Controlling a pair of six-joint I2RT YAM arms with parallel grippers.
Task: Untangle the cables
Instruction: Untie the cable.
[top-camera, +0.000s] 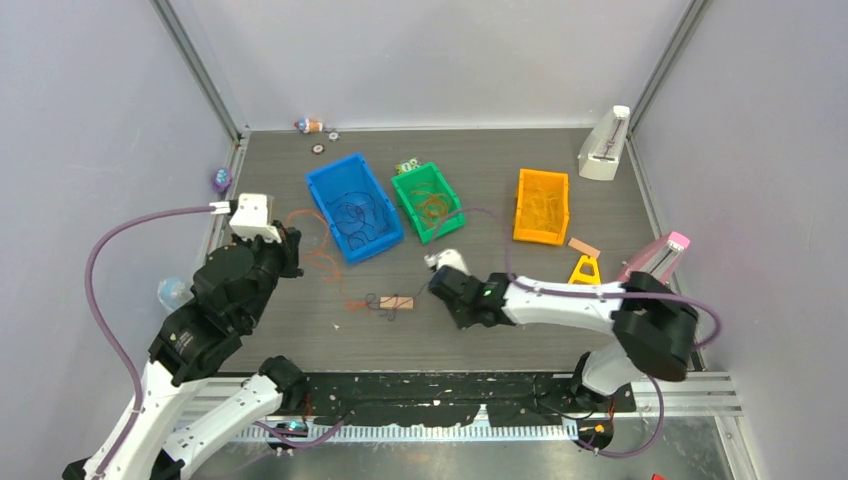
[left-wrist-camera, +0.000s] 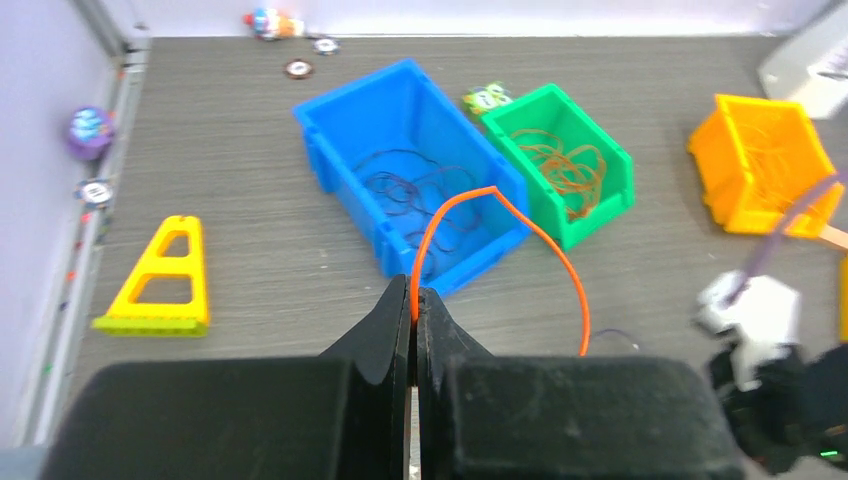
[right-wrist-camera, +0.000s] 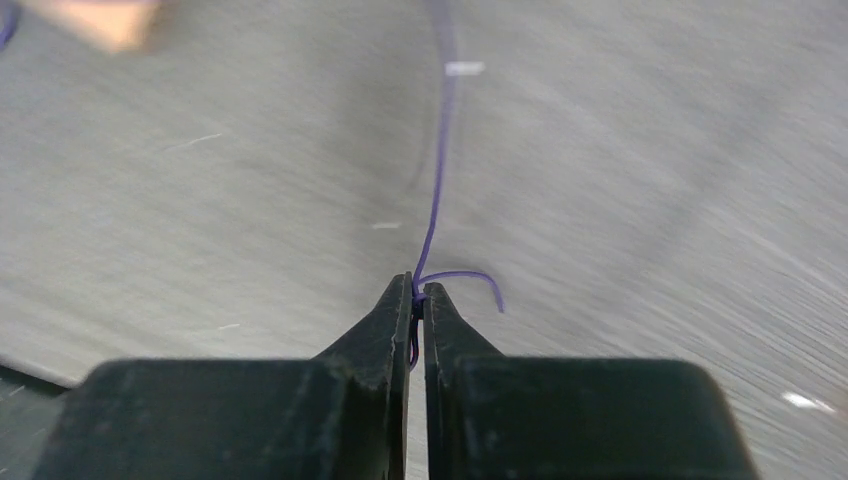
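Observation:
My left gripper (left-wrist-camera: 413, 296) is shut on a thin orange cable (left-wrist-camera: 470, 198) that arcs up from the jaws and down to the table. In the top view this cable (top-camera: 322, 255) trails from the left gripper (top-camera: 293, 246) toward a small wooden block (top-camera: 397, 302). My right gripper (right-wrist-camera: 418, 292) is shut on a thin purple cable (right-wrist-camera: 437, 180), low over the table. In the top view the right gripper (top-camera: 441, 278) sits mid-table. Dark cables (left-wrist-camera: 415, 190) lie in the blue bin (left-wrist-camera: 345, 160).
A green bin (top-camera: 449, 190) holds orange-brown cables and an orange bin (top-camera: 518, 205) holds yellow ones. Yellow triangle pieces (top-camera: 585, 270) (left-wrist-camera: 160, 275), a white object (top-camera: 604, 145) at the back right, a pink-topped object (top-camera: 665, 250) and small toys (top-camera: 310, 126) lie around.

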